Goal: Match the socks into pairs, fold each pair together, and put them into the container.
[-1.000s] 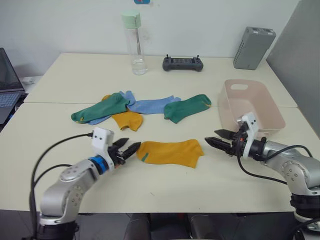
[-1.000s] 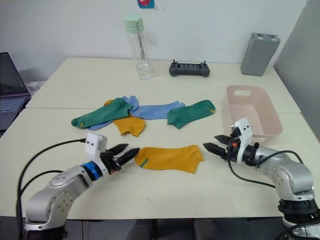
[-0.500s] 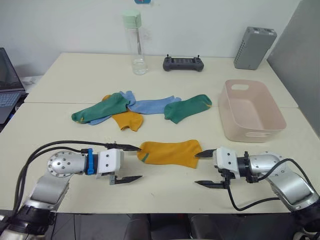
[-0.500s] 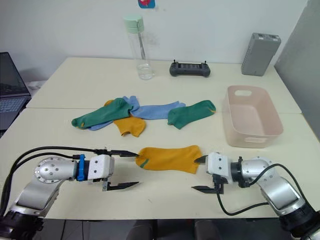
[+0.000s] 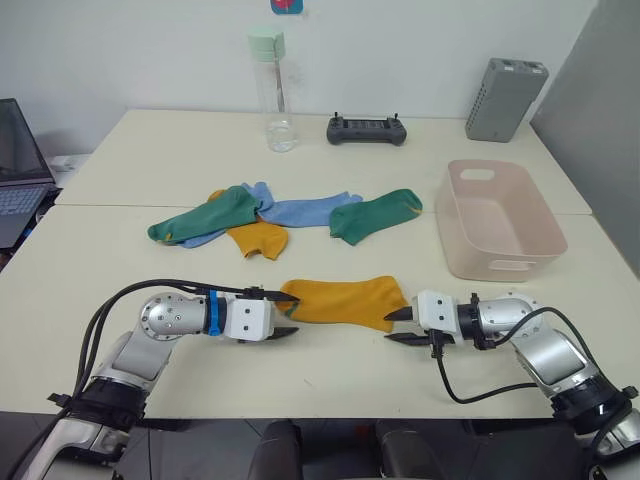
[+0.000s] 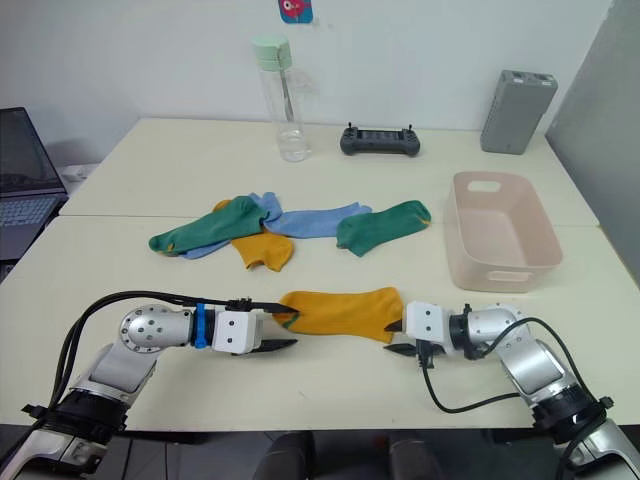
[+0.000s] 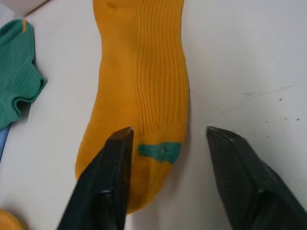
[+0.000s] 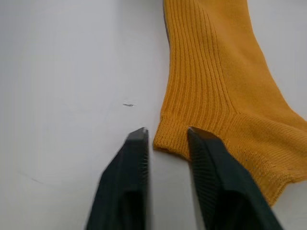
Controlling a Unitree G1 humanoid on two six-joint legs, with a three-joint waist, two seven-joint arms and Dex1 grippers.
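A cream-coloured bench [image 5: 330,385] stands against a white wall, with a seam running across its top from left to right, and beyond its left edge part of an open laptop [image 5: 18,170] shows. Near the front edge, the left gripper [image 5: 281,314] lies low over the surface with its fingers apart, straddling the green-trimmed toe of a mustard-yellow sock [image 5: 345,301] that lies flat and alone. Behind it, towards the middle of the bench, the other socks [image 5: 280,218] sprawl in a loose row: a dark green one [image 5: 200,216] at the left, draped over a light blue sock and touching a second mustard one [image 5: 257,239], then another light blue one [image 5: 305,210], then a second dark green one [image 5: 374,216] with yellow trim at its right end. At the back edge stand a clear bottle [image 5: 270,90] with a pale green cap and, to its right, a dark handheld controller [image 5: 366,129]. The right gripper [image 5: 397,325] sits at the cuff end of the lone yellow sock, its fingers slightly apart with the cuff's corner between their tips. Towards the right edge rests the container [image 5: 500,262], pale pink and upright, and a grey upright box [image 5: 505,98] stands at the back right corner beside a grey panel [image 5: 600,120].
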